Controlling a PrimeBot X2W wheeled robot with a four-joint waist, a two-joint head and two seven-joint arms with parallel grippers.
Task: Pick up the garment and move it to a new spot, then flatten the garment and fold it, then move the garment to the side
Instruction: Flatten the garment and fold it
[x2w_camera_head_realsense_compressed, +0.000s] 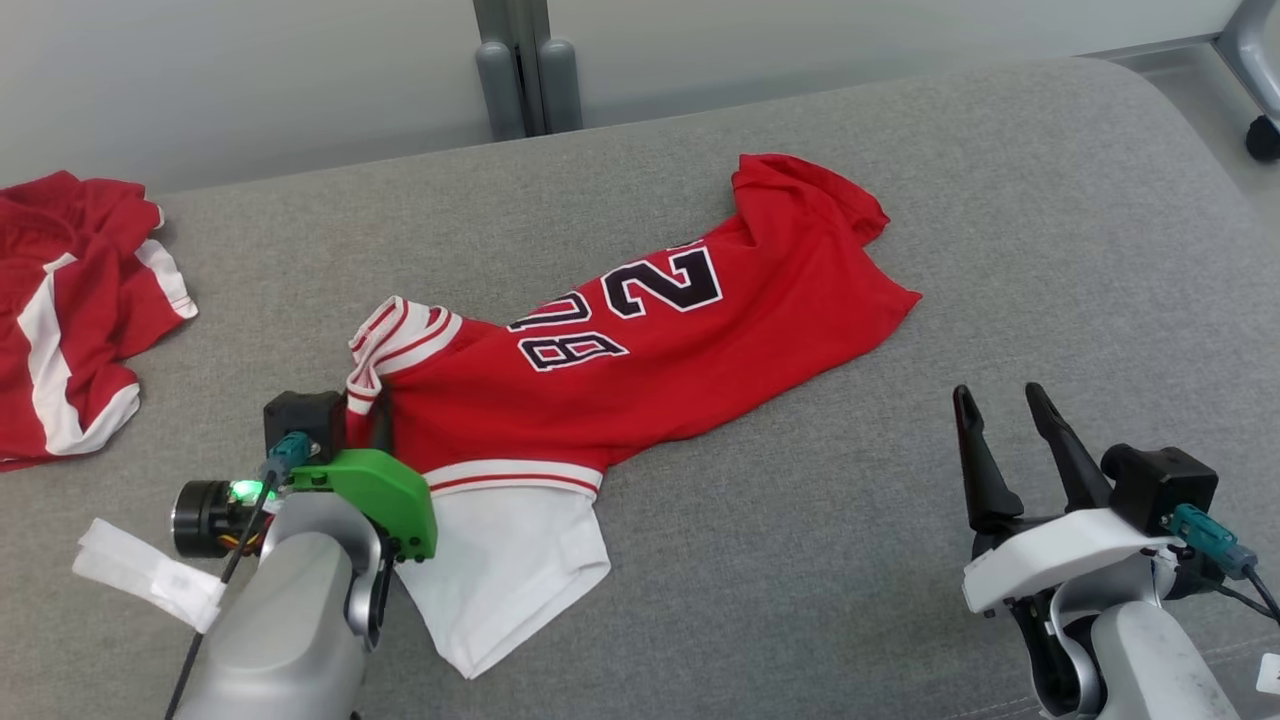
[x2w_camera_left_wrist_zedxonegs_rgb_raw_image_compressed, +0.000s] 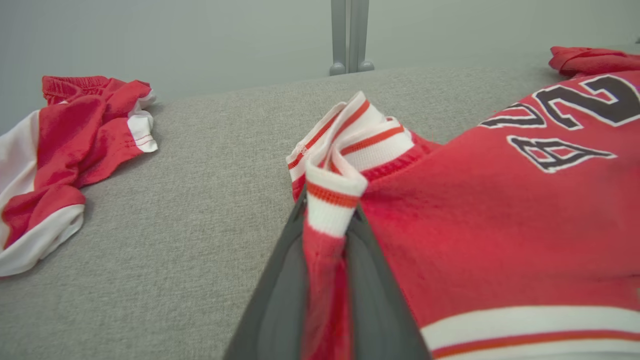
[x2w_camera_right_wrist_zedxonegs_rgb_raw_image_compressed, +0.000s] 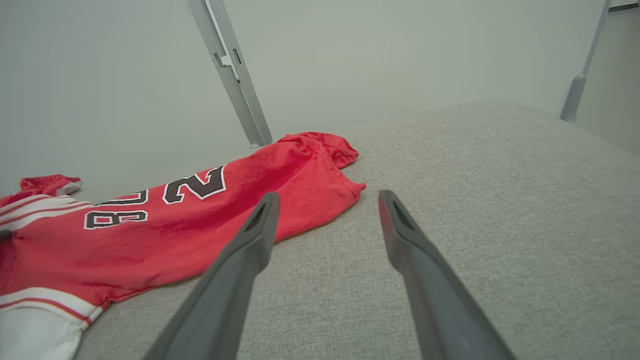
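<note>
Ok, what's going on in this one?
The robot's left gripper has its jaws pinched on the striped white-and-red trim of the red numbered jersey, which lies rumpled on the grey fabric surface. The right gripper hangs open beside it, touching nothing. A second red-and-white garment lies at the far left.

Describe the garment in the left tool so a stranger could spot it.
Look at the wide grey cushion: the red jersey lies across its middle, striped collar pinched in the left tool. Unlike the crumpled red-and-white garment at the far left, it bears black numerals.
</note>
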